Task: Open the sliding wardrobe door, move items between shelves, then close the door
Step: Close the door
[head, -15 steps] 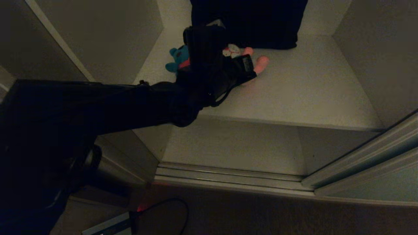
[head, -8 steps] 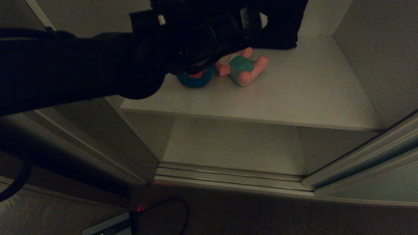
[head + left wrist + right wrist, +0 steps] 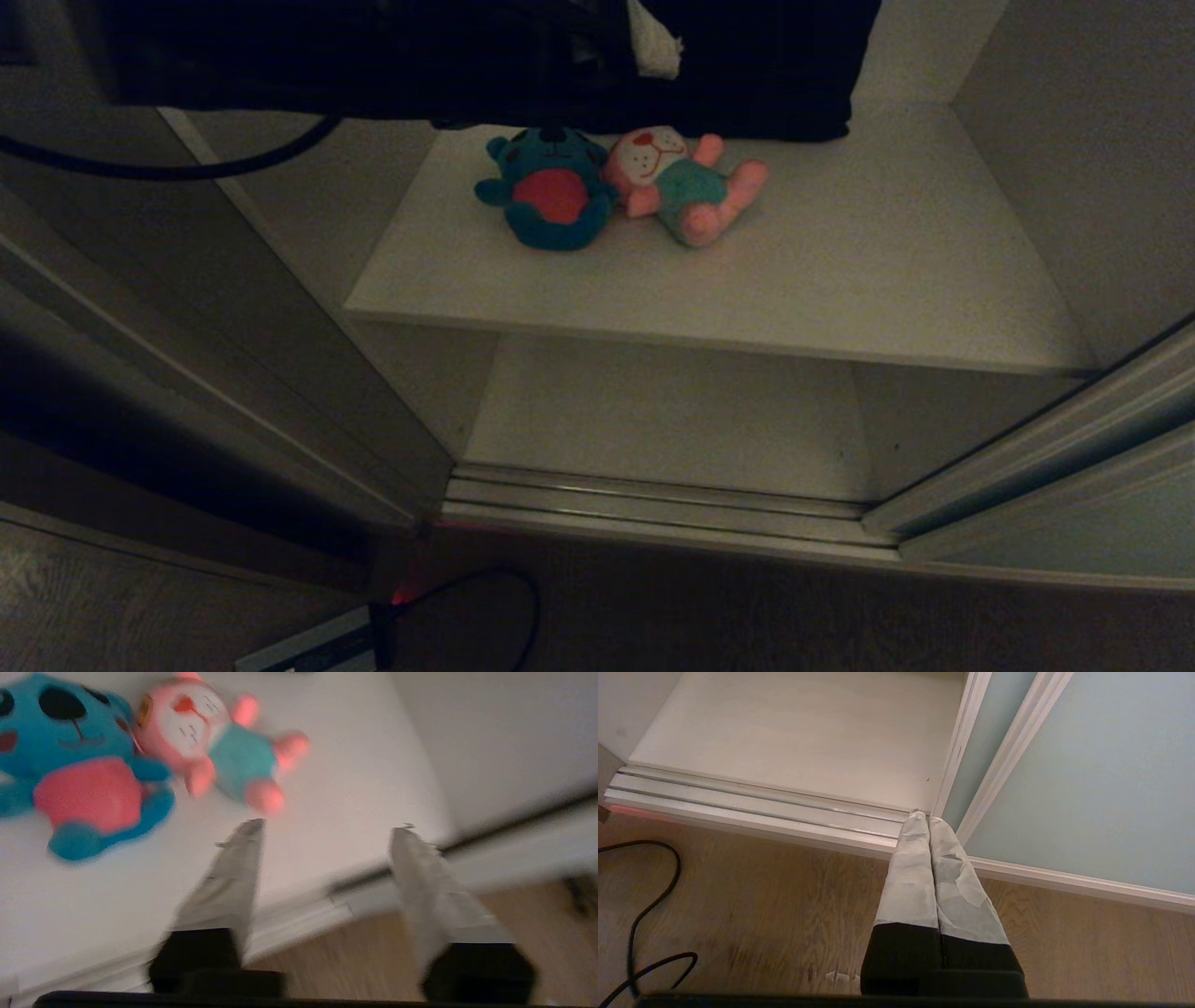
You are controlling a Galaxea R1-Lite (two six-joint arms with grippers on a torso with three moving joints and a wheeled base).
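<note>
Plush, so bring the left gripper [image 3: 327,828] — fingers apart, holding nothing — squarely over the pink toy [image 3: 686,182], clear of the teal bear [image 3: 551,187], then squeeze gently; right gripper [image 3: 923,816] pressed together — parked.

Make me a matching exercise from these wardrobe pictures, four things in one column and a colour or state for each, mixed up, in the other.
Things:
1. teal bear
2. pink plush toy
3. left gripper
4. right gripper

Descriptions:
A. fingers pressed together, pointing at the door track by the floor
B. wears a teal shirt
C. wears a red shirt
D. fingers apart, nothing between them, above the shelf

Pairs: 1-C, 2-B, 3-D, 4-A
</note>
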